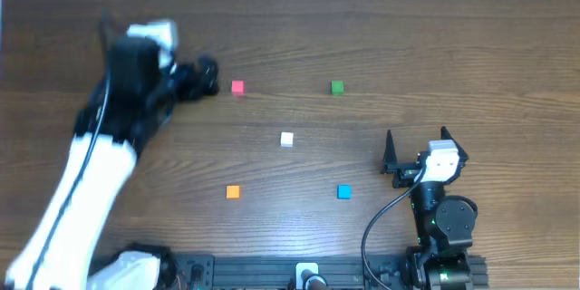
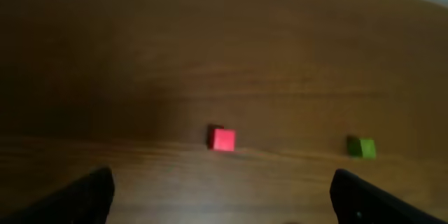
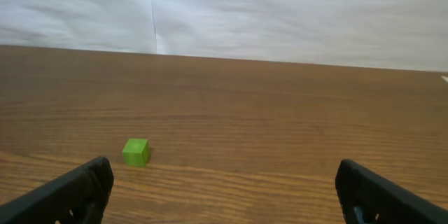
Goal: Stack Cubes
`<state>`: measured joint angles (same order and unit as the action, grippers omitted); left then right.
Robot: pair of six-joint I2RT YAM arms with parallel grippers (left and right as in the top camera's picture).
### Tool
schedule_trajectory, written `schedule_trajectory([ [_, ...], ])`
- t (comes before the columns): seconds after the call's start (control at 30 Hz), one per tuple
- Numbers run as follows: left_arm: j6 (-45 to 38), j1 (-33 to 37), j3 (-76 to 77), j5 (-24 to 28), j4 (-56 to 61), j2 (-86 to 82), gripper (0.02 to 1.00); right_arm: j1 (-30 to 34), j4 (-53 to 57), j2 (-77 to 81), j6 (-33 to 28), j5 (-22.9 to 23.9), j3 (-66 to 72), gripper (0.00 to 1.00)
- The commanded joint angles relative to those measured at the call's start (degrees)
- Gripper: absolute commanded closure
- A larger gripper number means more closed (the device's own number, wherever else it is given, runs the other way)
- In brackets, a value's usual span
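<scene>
Top view: five cubes lie apart on the table (image 1: pixel 489 36), pink cube (image 1: pixel 237 87) and green cube (image 1: pixel 337 87) far, white cube (image 1: pixel 286 139) central, orange cube (image 1: pixel 233 192) and blue cube (image 1: pixel 343 191) near. Left claw (image 1: pixel 209 77) is spread beside pink; right claw (image 1: pixel 417 142) is spread near blue.

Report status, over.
Left gripper open, facing pink cube. Right gripper open, near its base. Green, white, orange, blue cubes scattered, none stacked. Nothing in the way.

Brown table (image 1: pixel 453 36), pink cube (image 1: pixel 237 87), green cube (image 1: pixel 337 87), white cube (image 1: pixel 286 139).
</scene>
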<state>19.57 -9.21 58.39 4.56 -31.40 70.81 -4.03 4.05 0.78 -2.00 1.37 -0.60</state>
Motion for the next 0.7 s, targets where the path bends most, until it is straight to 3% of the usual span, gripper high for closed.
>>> schedule_trajectory([
  [0.03,0.9,-3.8,17.6,0.4,-8.9,18.8,0.025,0.5,0.1,-0.4,-0.2,-0.2,0.3,0.009],
  [0.3,0.9,-7.5,29.3,-0.5,-15.1,39.3,0.047,0.5,0.1,-0.4,-0.2,-0.3,0.3,0.009],
  [0.7,0.3,-9.0,29.3,-2.1,-15.9,47.1,0.137,0.5,0.1,-0.4,-0.2,-0.2,0.3,0.007],
])
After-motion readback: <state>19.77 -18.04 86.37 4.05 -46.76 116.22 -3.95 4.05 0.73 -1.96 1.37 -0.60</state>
